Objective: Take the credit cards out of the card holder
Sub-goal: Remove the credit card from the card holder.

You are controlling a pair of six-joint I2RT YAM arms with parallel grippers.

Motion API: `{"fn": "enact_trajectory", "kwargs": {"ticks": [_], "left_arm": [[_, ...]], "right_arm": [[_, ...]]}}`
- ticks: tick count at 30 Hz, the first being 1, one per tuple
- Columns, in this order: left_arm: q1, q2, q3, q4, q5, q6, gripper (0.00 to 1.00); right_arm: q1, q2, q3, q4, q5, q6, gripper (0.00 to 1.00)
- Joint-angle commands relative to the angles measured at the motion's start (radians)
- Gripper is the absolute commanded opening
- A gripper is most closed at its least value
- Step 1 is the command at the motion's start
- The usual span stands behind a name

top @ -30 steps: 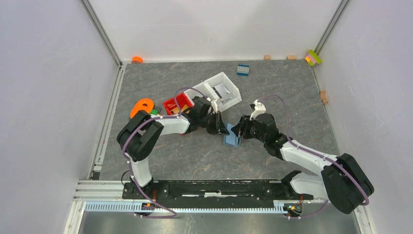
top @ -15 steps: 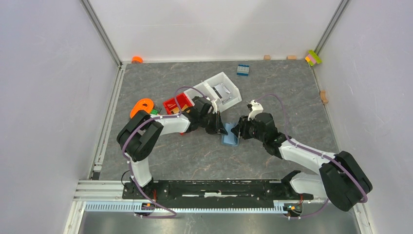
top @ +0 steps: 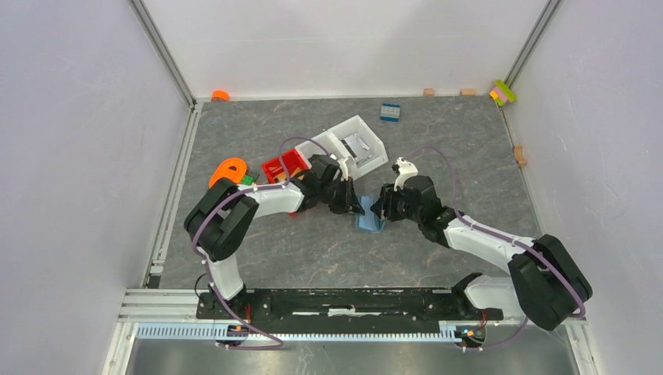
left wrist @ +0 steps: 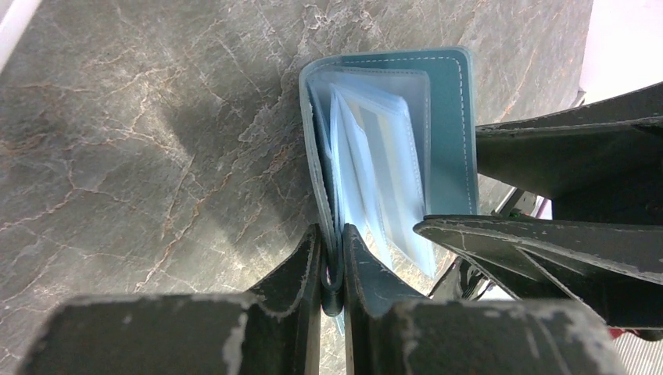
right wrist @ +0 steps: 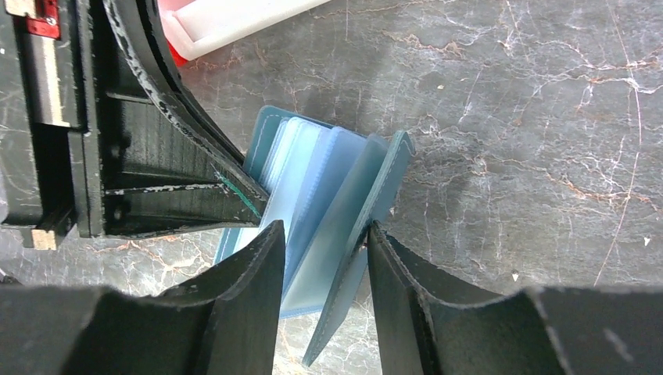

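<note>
Card holder (top: 370, 219): on the grey marbled tabletop (top: 313, 246), near the middle, between the two tools, and well short of the far wall. It stands open on its edge, teal covers fanned apart and clear pale-blue sleeves splayed between them.

Left tool (top: 354, 205): we see its jaws narrow and clamped on one teal cover. In the left wrist view both fingers (left wrist: 306, 258) press the cover's edge flat between them, and the cover runs straight up from that grip.

Right tool (top: 381, 209): its jaws are about half apart and straddle the other cover plus several sleeves. In the right wrist view one finger lies against the outer teal cover and the other against the sleeve stack. We cannot tell whether they actually squeeze or only bracket the stack.

Credit cards (left wrist: 381, 148): one pale face with a grey band shows through a sleeve in the left wrist view, still inside the holder. We cannot make out any others.

Surroundings: a white bin (top: 356, 144) and a red bin (top: 283, 166) sit just behind the left tool. A blue brick (top: 389, 111) lies further back.
</note>
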Motion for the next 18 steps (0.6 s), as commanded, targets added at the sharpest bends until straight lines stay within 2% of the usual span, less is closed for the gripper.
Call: {"fn": "enact_trajectory", "kwargs": {"ticks": [1,8,10,14,18], "left_arm": [[0.000,-0.055,0.015,0.006,-0.017,0.040,0.16],[0.000,-0.064,0.012,0.003,-0.025,0.043,0.18],[0.000,-0.068,0.013,0.003,-0.023,0.044,0.25],[0.000,-0.075,0.009,0.008,-0.013,0.043,0.48],[0.000,-0.078,0.002,0.018,-0.006,0.040,0.60]], "right_arm": [[-0.001,0.014,0.046,-0.021,0.019,-0.030,0.48],[-0.001,0.012,0.047,-0.024,0.028,-0.036,0.39],[-0.001,0.015,0.047,-0.025,0.028,-0.034,0.38],[-0.001,0.022,0.050,-0.026,0.024,-0.032,0.37],[-0.001,0.020,0.050,-0.026,0.022,-0.030,0.37]]}}
